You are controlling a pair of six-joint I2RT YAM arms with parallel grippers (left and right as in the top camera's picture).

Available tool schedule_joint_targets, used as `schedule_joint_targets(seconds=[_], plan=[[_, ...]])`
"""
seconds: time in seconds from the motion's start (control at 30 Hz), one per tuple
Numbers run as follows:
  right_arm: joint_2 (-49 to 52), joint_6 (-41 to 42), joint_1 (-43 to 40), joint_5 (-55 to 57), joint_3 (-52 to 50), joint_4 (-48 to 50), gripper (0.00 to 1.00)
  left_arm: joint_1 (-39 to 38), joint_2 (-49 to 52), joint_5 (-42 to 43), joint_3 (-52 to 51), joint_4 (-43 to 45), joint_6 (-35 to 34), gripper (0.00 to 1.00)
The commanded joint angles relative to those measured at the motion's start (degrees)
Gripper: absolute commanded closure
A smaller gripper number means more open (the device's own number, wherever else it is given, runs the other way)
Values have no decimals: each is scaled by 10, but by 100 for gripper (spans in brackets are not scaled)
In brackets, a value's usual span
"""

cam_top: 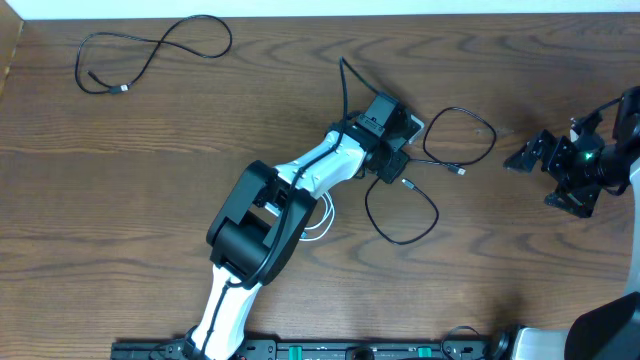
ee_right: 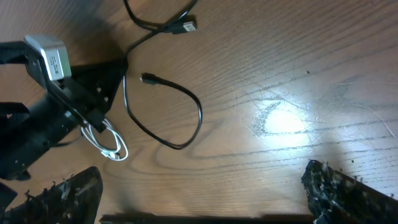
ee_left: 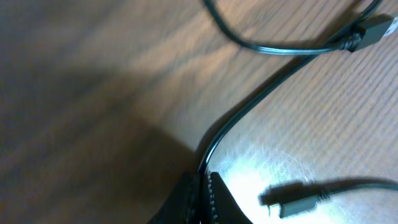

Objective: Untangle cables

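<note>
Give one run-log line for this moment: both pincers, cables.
left pincer: shut on thin black cable | right pincer: open, empty | white coiled cable: not gripped

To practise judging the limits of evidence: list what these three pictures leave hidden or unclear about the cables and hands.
Overhead: the left arm covers the left hand and most of the white cable.
Left wrist: blurred; the bottom edge crops the hand shut on a black cable, so the grip is unclear.
Right wrist: the bottom edge crops the right hand; the far black cable lies outside this view.
</note>
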Motion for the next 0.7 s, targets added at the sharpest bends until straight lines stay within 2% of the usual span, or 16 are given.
schedule_joint_targets(seconds=[0.0,0.2,0.4,0.43,0.47,0.53,0.67], plan=[[-7,-9,-1,-7,3,-1,1,-1,-4,1,-15,-47,-113,93],[-7,-15,-1,-7,3,0,1,-1,-78,4,-15,-134,-178,93],[-7,-14,-1,-7,3,6,1,-1,-96,4,-15,-118,-177,92],[-7,-14,-1,-7,3,7,1,-1,-94,4,-15,-115,-175,88],[-7,-14,-1,-7,3,7,1,-2,-88,4,-15,-113,-175,75],[-7,-14,-1,-7,3,7,1,-3,-80,4,-15,-113,-164,62],[-7,-14,-1,-8,3,7,1,-15,-54,4,-15,-113,-111,53]])
